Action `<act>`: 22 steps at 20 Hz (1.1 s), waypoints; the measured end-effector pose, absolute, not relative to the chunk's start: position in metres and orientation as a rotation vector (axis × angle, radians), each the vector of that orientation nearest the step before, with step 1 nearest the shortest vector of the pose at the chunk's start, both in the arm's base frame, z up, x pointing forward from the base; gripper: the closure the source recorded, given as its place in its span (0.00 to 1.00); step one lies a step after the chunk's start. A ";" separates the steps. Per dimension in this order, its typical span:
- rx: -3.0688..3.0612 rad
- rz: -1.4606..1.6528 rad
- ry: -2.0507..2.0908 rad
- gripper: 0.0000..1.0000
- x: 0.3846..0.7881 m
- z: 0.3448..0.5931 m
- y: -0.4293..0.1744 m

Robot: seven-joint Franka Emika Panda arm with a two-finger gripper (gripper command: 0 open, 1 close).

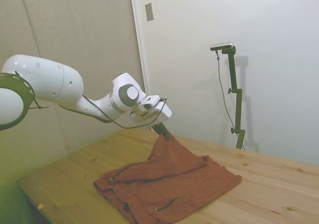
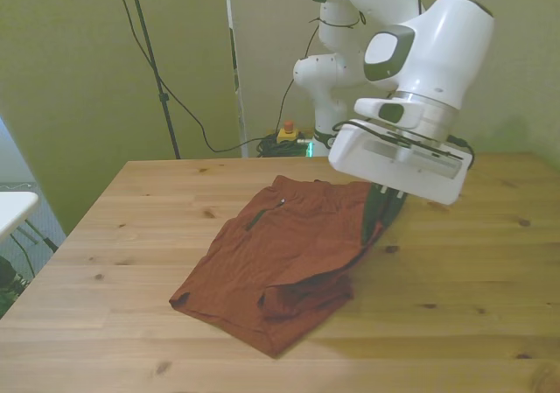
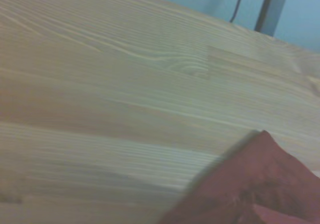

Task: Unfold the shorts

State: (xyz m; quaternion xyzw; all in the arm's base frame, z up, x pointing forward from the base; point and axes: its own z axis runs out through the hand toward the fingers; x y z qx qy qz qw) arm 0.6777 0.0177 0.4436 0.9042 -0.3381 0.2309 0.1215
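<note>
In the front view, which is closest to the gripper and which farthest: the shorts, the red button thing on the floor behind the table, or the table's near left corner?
1. The shorts: the gripper is shut on their raised layer.
2. The red button: behind the table's far edge, up and to the front view's left.
3. The table's near left corner: bottom left, farthest.
</note>
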 end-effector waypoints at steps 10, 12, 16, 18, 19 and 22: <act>2.695 0.656 -0.871 1.00 0.695 0.419 0.121; 2.698 0.658 -0.839 1.00 0.694 0.411 0.148; 2.690 0.678 -0.784 1.00 0.696 0.394 0.185; 2.684 0.685 -0.787 1.00 0.705 0.387 0.184; 2.676 0.687 -0.795 1.00 0.711 0.384 0.179; 2.671 0.698 -0.800 1.00 0.723 0.376 0.178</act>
